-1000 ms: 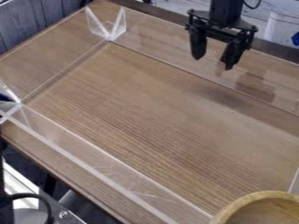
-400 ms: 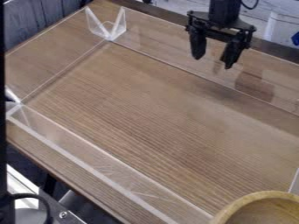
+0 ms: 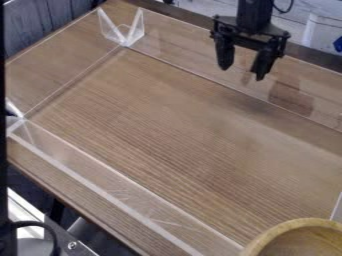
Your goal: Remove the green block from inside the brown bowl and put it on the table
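**Entry: wood-grain work surface, bowl at near right corner, block not sighted**

Wood-grain table (image 3: 174,140), brown, is bordered by low clear plastic walls (image 3: 80,165); its surface is catalogued as bare between the items listed.

Item one: black gripper (image 3: 245,62), hung at the far right above the tabletop, pointed downward, its two fingers spread apart with nothing between them.

Item two: brown bowl (image 3: 297,236), of which only a pale, thick curved rim is shown at the near right corner, well apart from the gripper. Most of the bowl is cut off by the picture's edge.

Item three: green block, not visible; it is presumed to lie inside the bowl, in the part that is out of view.

Handling notes, offered as judgement: the block is expected to be light, rigid and not fragile. A hold across two opposite flat faces, taken from above, is advised. The bowl's rim must be cleared on descent, and the bowl may be shifted if nudged.
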`<action>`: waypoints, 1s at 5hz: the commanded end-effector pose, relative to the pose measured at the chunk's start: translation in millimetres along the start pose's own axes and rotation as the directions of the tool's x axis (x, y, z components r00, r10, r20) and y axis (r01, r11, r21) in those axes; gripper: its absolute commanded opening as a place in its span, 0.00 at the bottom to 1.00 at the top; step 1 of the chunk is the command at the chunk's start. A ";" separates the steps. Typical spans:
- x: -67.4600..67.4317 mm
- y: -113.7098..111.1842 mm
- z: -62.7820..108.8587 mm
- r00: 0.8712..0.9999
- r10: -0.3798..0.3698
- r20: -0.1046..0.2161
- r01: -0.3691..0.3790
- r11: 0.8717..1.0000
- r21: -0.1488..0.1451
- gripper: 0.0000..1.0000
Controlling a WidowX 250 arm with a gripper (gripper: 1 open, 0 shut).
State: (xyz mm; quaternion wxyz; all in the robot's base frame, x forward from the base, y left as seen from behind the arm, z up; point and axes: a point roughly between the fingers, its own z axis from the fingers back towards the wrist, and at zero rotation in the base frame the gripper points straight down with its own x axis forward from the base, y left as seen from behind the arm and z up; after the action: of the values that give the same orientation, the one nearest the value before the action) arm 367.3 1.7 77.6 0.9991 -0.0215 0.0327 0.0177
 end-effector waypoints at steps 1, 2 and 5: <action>5.4 2.9 16.5 0.998 0.015 0.067 -0.014 1.000 -0.005 1.00; 4.9 3.0 12.5 0.997 0.020 0.068 -0.020 1.000 -0.007 1.00; 4.6 6.3 15.2 0.995 0.038 0.093 -0.036 0.999 -0.018 1.00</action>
State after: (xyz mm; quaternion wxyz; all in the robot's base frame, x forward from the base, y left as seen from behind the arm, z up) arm 366.7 5.4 68.1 0.9988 -0.0275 0.0218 0.0343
